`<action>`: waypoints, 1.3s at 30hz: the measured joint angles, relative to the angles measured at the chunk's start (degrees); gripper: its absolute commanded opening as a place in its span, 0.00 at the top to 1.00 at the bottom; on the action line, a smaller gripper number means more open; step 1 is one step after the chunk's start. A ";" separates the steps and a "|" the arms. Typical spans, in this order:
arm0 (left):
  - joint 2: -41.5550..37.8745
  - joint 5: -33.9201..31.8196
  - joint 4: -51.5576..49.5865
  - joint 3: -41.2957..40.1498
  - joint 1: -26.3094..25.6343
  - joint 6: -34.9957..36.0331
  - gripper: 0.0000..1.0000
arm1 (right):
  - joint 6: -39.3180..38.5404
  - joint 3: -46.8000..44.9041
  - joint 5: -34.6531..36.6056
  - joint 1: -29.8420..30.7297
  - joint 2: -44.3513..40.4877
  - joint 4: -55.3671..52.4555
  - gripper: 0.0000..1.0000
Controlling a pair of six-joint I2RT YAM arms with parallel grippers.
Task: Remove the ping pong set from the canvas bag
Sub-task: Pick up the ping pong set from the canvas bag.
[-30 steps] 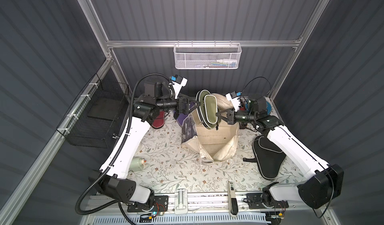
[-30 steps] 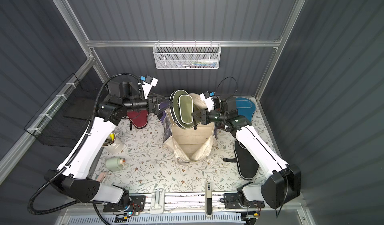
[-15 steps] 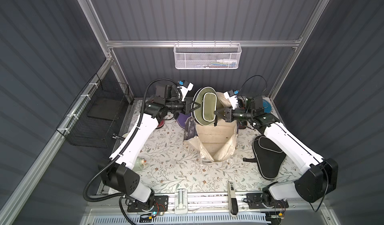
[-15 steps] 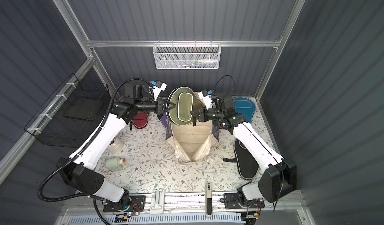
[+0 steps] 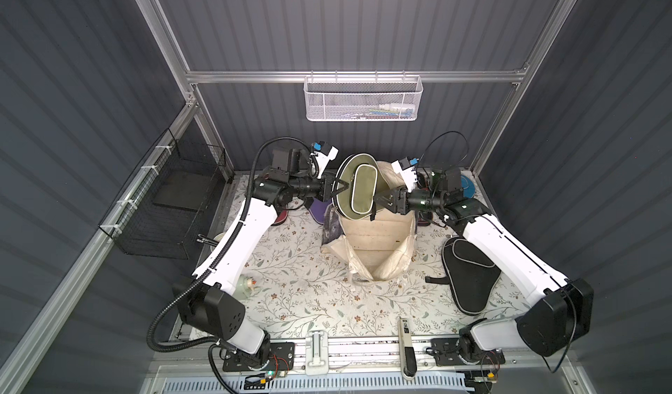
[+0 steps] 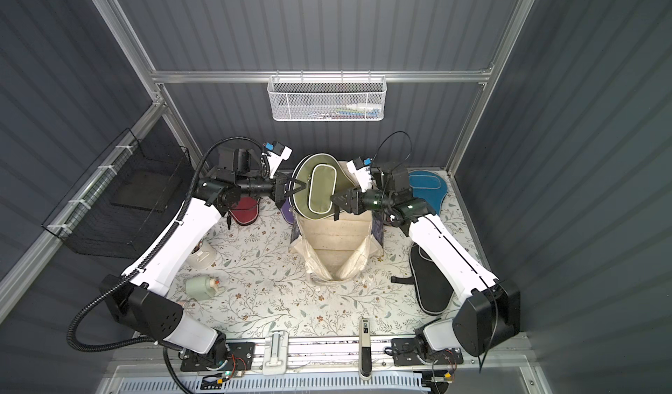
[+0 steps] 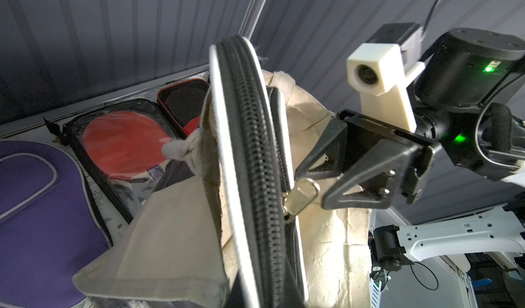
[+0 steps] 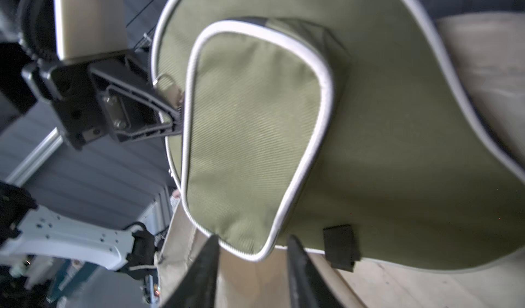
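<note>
An olive paddle cover [image 5: 358, 188] [image 6: 320, 188] with pale piping hangs upright above the mouth of the cream canvas bag [image 5: 374, 236] [image 6: 334, 236]. My left gripper [image 5: 343, 188] [image 6: 303, 188] is shut on its zip edge [image 7: 255, 164]. My right gripper [image 5: 378, 197] [image 8: 252, 266] is open at the opposite side, its fingers [image 8: 204, 264] apart around the pocket's lower corner. Out on the table lie a purple cover [image 7: 37, 207], a maroon cover [image 6: 245, 210], a blue cover [image 6: 425, 188], a black cover [image 5: 469, 272] and a red-and-black case [image 7: 176, 102].
A black wire basket [image 5: 163, 206] hangs on the left wall and a white mesh basket [image 5: 363, 97] on the back rail. A white cup [image 6: 202, 257] and a small pale jar [image 6: 200, 288] sit under the left arm. A slim tool [image 5: 405, 345] lies at the front edge.
The left arm has swung in to the right and its gripper has shut on the olive cover's edge. The right gripper, which was shut on the cover, has now opened.
</note>
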 measured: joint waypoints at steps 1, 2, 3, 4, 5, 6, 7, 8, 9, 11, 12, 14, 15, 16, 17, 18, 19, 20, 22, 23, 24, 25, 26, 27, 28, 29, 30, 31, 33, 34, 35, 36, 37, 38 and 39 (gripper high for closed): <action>0.22 0.02 -0.70 0.33 0.17 0.79 1.00 | -0.59 0.20 -0.09 -0.42 -0.26 -0.63 0.29; 0.44 0.09 -1.40 0.72 0.44 1.77 1.00 | -1.42 0.31 -0.22 -0.90 -0.52 -1.16 0.25; 0.59 0.33 -2.08 1.16 0.79 2.67 1.00 | -2.34 0.31 -0.48 -1.49 -0.87 -1.62 0.20; 0.72 0.90 -3.04 1.77 1.29 3.82 1.00 | -3.17 0.31 -0.83 -2.40 -1.42 -2.43 0.16; 0.87 1.64 -4.24 2.56 1.79 5.29 1.00 | -4.07 0.31 -1.18 -3.28 -1.95 -2.99 0.11; 1.05 2.34 -5.35 3.45 2.19 6.49 1.00 | -4.94 0.35 -1.60 -4.20 -2.47 -3.56 0.08; 1.42 3.19 -6.95 4.94 2.49 8.22 1.00 | -5.95 0.46 -2.03 -5.09 -3.02 -4.35 0.06; 1.79 4.28 -8.52 6.54 2.67 10.05 1.00 | -6.88 0.72 -2.40 -5.81 -3.37 -5.20 0.05; 2.14 5.33 -9.94 8.04 2.82 11.69 1.00 | -7.67 1.07 -2.71 -6.34 -3.52 -5.86 0.04; 2.84 7.54 -13.05 11.19 2.91 15.67 1.00 | -9.14 2.08 -3.08 -6.91 -3.50 -6.91 0.03; 3.10 8.48 -14.43 12.52 2.91 17.42 1.00 | -9.60 2.38 -3.30 -7.06 -3.45 -7.26 0.02; 3.76 10.40 -18.08 15.30 2.91 21.81 1.00 | -10.54 2.84 -3.78 -7.10 -3.34 -7.74 0.01; 4.15 11.06 -20.02 16.59 2.91 23.71 1.00 | -10.78 2.97 -3.93 -7.10 -3.21 -7.93 0.01; 4.63 11.61 -22.32 18.05 2.91 26.01 1.00 | -11.15 3.13 -4.04 -7.10 -2.97 -8.17 0.01; 5.20 12.11 -24.70 19.50 2.91 28.33 1.00 | -11.58 3.17 -4.09 -7.15 -2.78 -8.33 0.01; 5.64 12.41 -26.58 20.61 2.91 30.18 1.00 | -11.85 3.17 -4.09 -7.19 -2.58 -8.48 0.01; 6.12 12.61 -28.59 21.66 2.91 32.06 1.00 | -12.22 3.17 -4.11 -7.21 -2.36 -8.70 0.01; 6.51 12.79 -30.60 22.56 2.91 33.97 1.00 | -12.50 3.17 -4.15 -7.28 -2.16 -8.74 0.01; 7.04 13.00 -33.97 23.71 2.91 36.98 1.00 | -13.11 3.17 -4.33 -7.37 -1.88 -9.03 0.01; 7.26 13.07 -35.65 24.20 2.91 38.62 1.00 | -13.53 3.23 -4.42 -7.41 -1.75 -9.44 0.01; 7.45 13.18 -37.05 24.61 2.91 39.93 1.00 | -13.81 3.37 -4.52 -7.48 -1.64 -9.75 0.01; 7.80 13.22 -38.91 25.33 2.91 41.64 1.00 | -14.23 3.54 -4.57 -7.50 -1.53 -10.05 0.01; 8.20 13.27 -40.68 26.18 2.91 43.08 1.00 | -14.64 3.72 -4.74 -7.54 -1.36 -10.29 0.01; 8.59 13.44 -42.01 26.86 2.91 44.22 1.00 | -14.97 3.87 -5.03 -7.54 -1.20 -10.49 0.01; 9.18 13.70 -43.85 27.91 2.91 45.75 1.00 | -15.23 4.11 -5.44 -7.54 -0.98 -10.80 0.01; 9.81 14.14 -45.48 28.94 2.91 47.15 1.00 | -15.67 4.17 -6.03 -7.54 -0.85 -10.97 0.01; 10.43 14.56 -46.90 29.88 2.91 48.33 1.00 | -16.06 4.17 -6.58 -7.54 -0.72 -11.17 0.01; 11.15 15.04 -48.48 30.86 2.91 49.77 1.00 | -16.35 4.17 -7.23 -7.54 -0.55 -11.32 0.01; 12.31 15.78 -50.82 32.20 2.91 51.76 1.00 | -16.81 4.17 -8.66 -7.52 0.02 -11.37 0.01; 12.92 16.06 -51.87 32.76 2.91 52.68 1.00 | -17.00 4.17 -9.44 -7.52 0.44 -11.37 0.01; 13.40 16.24 -52.63 33.14 2.91 53.29 1.00 | -17.14 4.17 -10.21 -7.52 0.76 -11.32 0.03; 13.86 16.37 -53.24 33.44 2.91 53.83 1.00 | -17.27 4.17 -11.10 -7.52 1.22 -11.32 0.08; 14.25 16.59 -53.62 33.55 2.91 54.18 1.00 | -17.31 4.17 -12.04 -7.45 1.73 -11.28 0.14; 14.49 16.63 -53.75 33.62 2.91 54.23 1.00 | -17.40 4.20 -12.76 -7.37 2.12 -11.23 0.23; 14.67 16.59 -53.77 33.62 2.91 54.21 1.00 | -17.46 4.17 -13.49 -7.21 2.51 -11.26 0.33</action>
